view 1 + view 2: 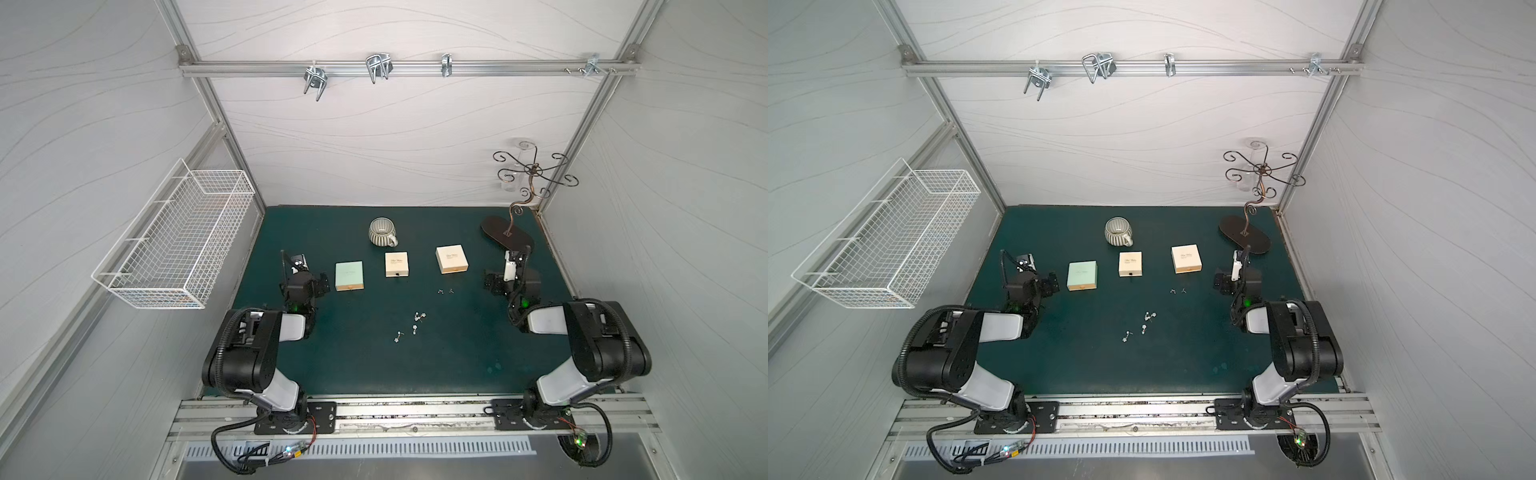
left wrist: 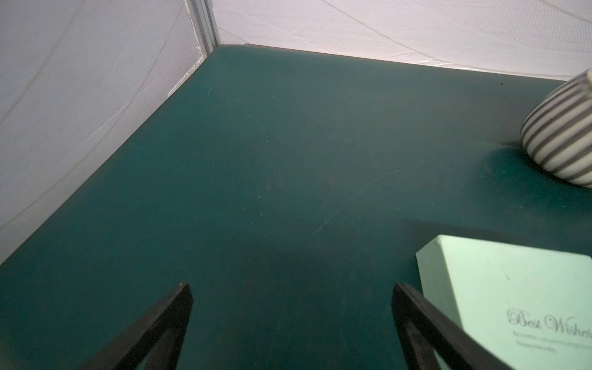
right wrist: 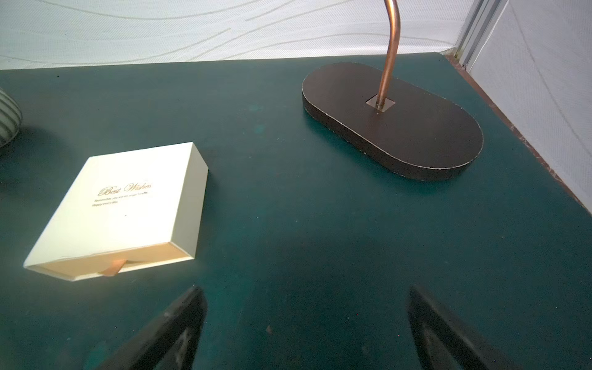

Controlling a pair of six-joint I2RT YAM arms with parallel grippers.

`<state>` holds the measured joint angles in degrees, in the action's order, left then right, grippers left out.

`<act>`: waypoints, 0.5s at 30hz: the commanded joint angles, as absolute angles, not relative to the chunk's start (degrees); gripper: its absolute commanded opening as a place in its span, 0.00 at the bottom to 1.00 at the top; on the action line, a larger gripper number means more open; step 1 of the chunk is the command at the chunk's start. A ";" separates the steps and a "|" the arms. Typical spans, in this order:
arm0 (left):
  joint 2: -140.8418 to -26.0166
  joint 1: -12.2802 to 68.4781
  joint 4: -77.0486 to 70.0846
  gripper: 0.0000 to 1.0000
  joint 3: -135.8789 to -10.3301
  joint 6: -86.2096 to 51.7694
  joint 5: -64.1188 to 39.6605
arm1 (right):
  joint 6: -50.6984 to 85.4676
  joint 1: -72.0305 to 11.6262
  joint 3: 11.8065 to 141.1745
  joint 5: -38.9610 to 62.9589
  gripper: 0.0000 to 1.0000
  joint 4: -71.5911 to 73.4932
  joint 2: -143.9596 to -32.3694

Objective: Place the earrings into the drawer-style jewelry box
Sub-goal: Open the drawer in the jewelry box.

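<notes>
- My left gripper [image 2: 292,288] has its jaws spread wide with nothing between them. It hangs over bare green mat [image 2: 256,176], out to the left of the middle cream box [image 1: 396,264].
- My right gripper [image 3: 306,290] is just as wide apart and empty, out to the right of that same box.
- The earrings [image 1: 419,317] lie loose on the mat, on the side of the middle cream box nearer my bases.
- One pair [image 1: 445,291] sits near the box and a little to its right. The rest are scattered farther toward me, well apart from it.
- No earring touches a box or either of my grippers.
- The mint-green box [image 1: 349,275] sits to the left of the middle cream box and the larger cream box [image 1: 451,259] to its right. The three form a row, apart from one another, with their drawers pushed in.
- In my right wrist view, a ribbon tab shows on the larger cream box's drawer front.
- The striped mug [image 1: 382,232] stands upright just behind the middle cream box.
- The jewelry stand [image 1: 507,239] rests behind and well to the right of it.
</notes>
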<state>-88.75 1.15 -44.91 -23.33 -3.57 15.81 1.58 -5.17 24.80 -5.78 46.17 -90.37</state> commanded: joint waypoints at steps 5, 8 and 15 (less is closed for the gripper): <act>-88.53 0.76 -47.03 1.00 -24.37 -3.11 15.85 | 0.59 -5.23 24.79 -5.93 0.99 47.28 -90.36; -88.51 0.71 -46.98 1.00 -24.32 -3.19 15.86 | 0.70 -5.19 24.87 -5.72 0.99 47.19 -90.48; -88.59 0.00 -46.24 1.00 -24.69 -3.49 14.33 | 0.62 -5.27 24.87 -5.89 0.99 47.29 -90.61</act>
<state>-88.75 0.62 -44.86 -23.33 -3.60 15.27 1.58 -5.17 24.80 -5.76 46.17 -90.37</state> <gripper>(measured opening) 0.996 0.991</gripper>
